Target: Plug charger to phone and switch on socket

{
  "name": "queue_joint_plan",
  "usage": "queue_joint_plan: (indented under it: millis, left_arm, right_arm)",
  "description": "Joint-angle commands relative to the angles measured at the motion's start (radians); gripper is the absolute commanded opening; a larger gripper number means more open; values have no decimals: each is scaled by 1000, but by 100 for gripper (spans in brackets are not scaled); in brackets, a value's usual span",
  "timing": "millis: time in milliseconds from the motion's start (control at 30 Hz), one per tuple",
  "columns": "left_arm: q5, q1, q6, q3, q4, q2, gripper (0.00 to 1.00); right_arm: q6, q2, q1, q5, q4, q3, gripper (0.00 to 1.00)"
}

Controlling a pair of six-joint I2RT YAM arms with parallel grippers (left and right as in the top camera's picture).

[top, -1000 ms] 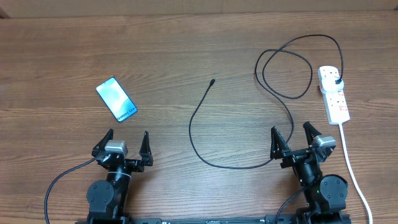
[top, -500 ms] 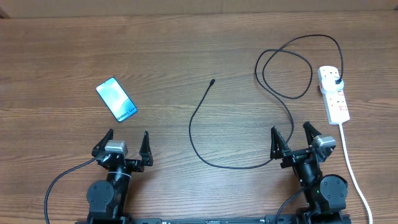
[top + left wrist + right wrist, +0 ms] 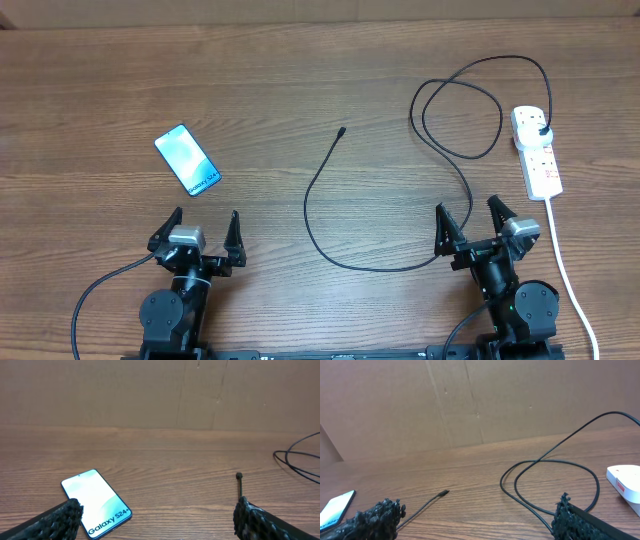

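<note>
The phone [image 3: 187,160] lies screen-up on the table [image 3: 300,70], far left; just in front of it the left gripper [image 3: 205,216] hovers, jaws spread wide, empty; the charger [image 3: 307,205] rests mid-table, its connector tip [image 3: 343,130] free; the right gripper [image 3: 466,208] gapes empty too; the charger's black plug [image 3: 541,131] sits in the socket [image 3: 540,165], far right.

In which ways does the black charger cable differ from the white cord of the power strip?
The charger is thin and black; the white cord is thicker and white. The charger curves and loops across the table; the white cord runs almost straight to the near edge. Both lie on the table and join the power strip.
</note>
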Motion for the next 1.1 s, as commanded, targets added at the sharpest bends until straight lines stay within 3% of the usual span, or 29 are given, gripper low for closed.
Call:
queue_joint_plan:
  millis: [0,767,1067]
  left_arm:
    - [-11,5,26,-7,0,-10,100]
    - [-47,5,24,-7,10,-10,100]
    - [-43,5,-72,-7,35,-10,100]
  right_arm:
    - [-5,-12,-4,-5,3,-10,100]
    - [-5,-12,-4,-5,3,-10,100]
    - [-2,-12,-4,-8,3,-10,100]
